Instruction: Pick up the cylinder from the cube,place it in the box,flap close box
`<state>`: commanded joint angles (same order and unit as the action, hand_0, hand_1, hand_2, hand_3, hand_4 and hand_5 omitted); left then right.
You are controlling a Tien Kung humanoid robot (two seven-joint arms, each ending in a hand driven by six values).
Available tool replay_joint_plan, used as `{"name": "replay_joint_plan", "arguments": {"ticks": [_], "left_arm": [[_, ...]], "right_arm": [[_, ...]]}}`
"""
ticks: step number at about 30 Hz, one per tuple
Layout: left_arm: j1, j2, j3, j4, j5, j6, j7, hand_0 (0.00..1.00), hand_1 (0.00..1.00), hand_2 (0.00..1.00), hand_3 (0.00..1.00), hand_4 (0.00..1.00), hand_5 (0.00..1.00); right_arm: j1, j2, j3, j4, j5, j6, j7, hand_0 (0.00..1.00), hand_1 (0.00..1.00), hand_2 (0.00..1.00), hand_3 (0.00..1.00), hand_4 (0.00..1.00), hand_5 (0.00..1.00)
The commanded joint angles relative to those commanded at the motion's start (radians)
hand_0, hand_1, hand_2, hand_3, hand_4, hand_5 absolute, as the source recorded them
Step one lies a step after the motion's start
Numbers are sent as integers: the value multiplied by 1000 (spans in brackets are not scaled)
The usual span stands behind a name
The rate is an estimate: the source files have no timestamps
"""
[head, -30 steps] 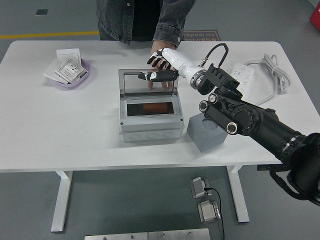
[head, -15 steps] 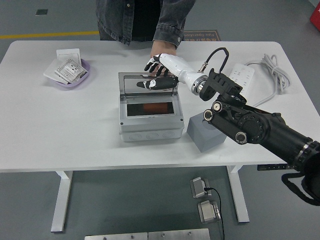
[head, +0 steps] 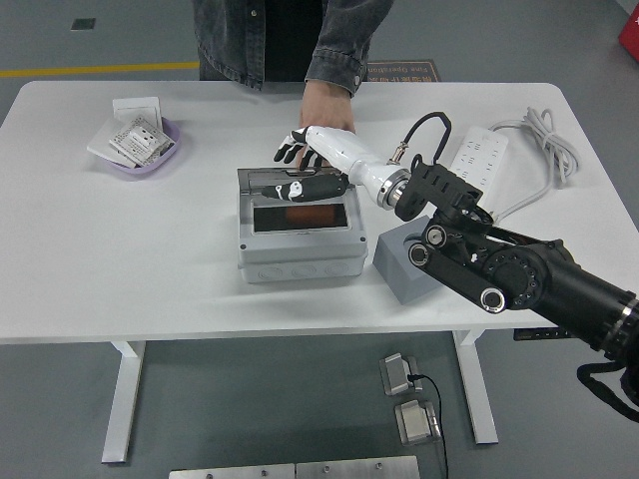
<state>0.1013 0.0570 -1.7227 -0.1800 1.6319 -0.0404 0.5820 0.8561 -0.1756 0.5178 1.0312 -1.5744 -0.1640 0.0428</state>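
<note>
Lowered lid (head: pixel 297 187) under right hand (head: pixel 305 165).

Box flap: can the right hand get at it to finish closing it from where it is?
Probably yes. The right hand is already at the clear flap of the box, nothing between them. A person's hand rests just behind, off the flap.
</note>
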Motion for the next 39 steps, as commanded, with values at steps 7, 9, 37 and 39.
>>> {"name": "replay_joint_plan", "arguments": {"ticks": [7,9,37,39], "left_arm": [[3,-2,0,0,2,-2,2,698,709,645,691,747,534],[3,-2,-1,0,3,-2,2,698,709,645,691,747,534],[13,-8,-16,0,9,-4,12,696,708,647,693,748,533],[14,-9,-15,0,5,-4,13,696,708,647,693,748,533]], "right_arm": [[-25,-15,-8,65,-15,-1,-12,439,522,600,624,959,635],[-29,-17,-10,79,-18,-1,-14,439,522,600,624,959,635],[-246,-135,270,303,-151,79,-83,428,500,599,620,941,623],[-291,-157,329,348,-172,88,-87,428,500,599,620,941,623]]}}
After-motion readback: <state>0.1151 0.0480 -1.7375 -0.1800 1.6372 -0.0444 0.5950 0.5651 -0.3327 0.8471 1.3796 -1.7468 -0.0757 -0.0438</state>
